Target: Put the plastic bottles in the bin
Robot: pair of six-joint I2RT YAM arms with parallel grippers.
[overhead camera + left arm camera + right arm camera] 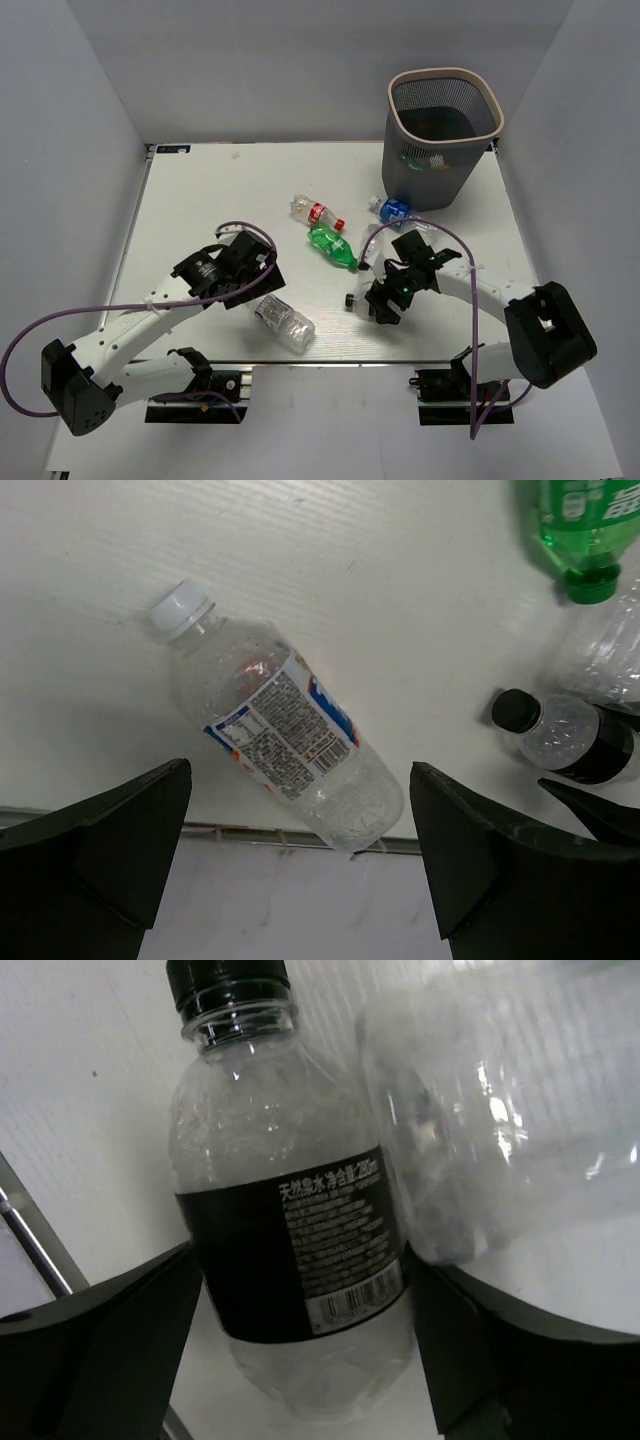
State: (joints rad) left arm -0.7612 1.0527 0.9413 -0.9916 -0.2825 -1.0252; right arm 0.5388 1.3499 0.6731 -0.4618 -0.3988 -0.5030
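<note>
1. Nearest, the white-capped bottle (285, 745) lies on its side at the counter's (200, 200) near edge, with its base right at the lip. The left hand (300, 770) hangs over it, spread wide and holding nothing. A glancing touch on the descent could roll the bottle off that edge.
2. A little further in, toward the right, the black-capped bottle (290, 1230) also lies flat. The right hand (305, 1252) straddles it with 1 finger at each flank. The hand looks fully spread, with no squeeze that I can see.
   - A clear bottle (500, 1140) lies against or just beside it. A closing finger could catch this neighbour, wedge both bottles, or shove 1 away.
   - Thin, round plastic may also squirt out of a 2-finger pinch.
3. Mid-counter, the green bottle (332, 247), the red-capped bottle (315, 212) and the blue-capped bottle (393, 208) lie loose between the hands and the goal. An arm swinging low could scatter them.
4. Farthest, the bin (440, 73) stands at the far right corner, with labels showing through its mesh. It is tall, so a low carry could strike the rim or tip it. An early release would drop the bottle outside.
</note>
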